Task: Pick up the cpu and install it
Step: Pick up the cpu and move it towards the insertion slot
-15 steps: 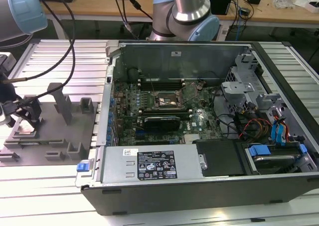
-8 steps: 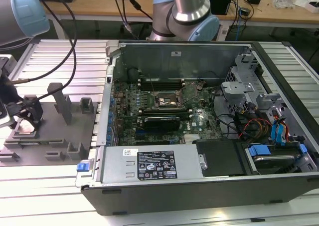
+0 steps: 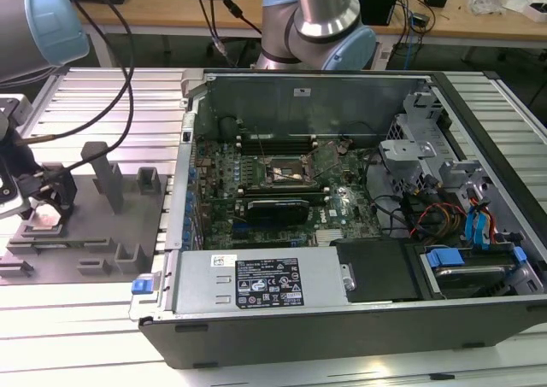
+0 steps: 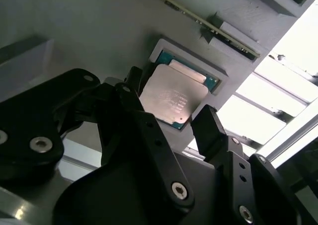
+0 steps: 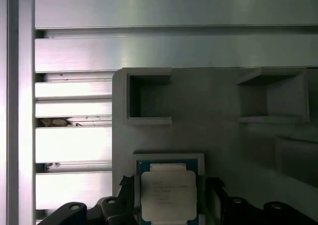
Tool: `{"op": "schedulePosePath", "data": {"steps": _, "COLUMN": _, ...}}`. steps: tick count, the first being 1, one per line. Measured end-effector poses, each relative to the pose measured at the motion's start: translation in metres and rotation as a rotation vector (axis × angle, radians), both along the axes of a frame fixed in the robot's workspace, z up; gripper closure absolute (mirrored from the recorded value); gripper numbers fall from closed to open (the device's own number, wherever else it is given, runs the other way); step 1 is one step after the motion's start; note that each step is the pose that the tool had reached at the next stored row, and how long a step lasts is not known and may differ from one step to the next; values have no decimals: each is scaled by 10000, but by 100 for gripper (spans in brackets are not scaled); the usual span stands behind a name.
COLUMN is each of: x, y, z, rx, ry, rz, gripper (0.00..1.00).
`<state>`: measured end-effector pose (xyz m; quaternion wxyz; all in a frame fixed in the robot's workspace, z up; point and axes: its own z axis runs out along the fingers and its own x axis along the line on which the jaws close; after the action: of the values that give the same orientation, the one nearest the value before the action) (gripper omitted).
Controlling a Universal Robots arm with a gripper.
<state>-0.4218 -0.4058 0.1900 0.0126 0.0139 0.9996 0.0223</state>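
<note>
The cpu (image 4: pixel 174 98) is seated in a recess near an edge of the grey fixture plate (image 5: pixel 223 135). It is straddled by the gripper (image 4: pixel 171 101), whose fingers (image 4: pixel 211 130) are spread and grasp nothing.

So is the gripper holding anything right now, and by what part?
Nothing is held. The gripper is open, its fingers flanking the cpu, which lies flat in a recess of the grey fixture.

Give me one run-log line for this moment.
end effector: open, straddling chip | silvery square cpu chip: seated in grey plastic fixture
</note>
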Motion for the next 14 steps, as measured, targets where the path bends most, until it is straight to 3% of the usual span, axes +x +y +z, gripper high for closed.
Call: {"op": "schedulePosePath", "data": {"steps": 14, "x": -18, "y": 7, "z": -37, "rx": -177, "ry": 1, "rz": -1, "gripper": 32}}
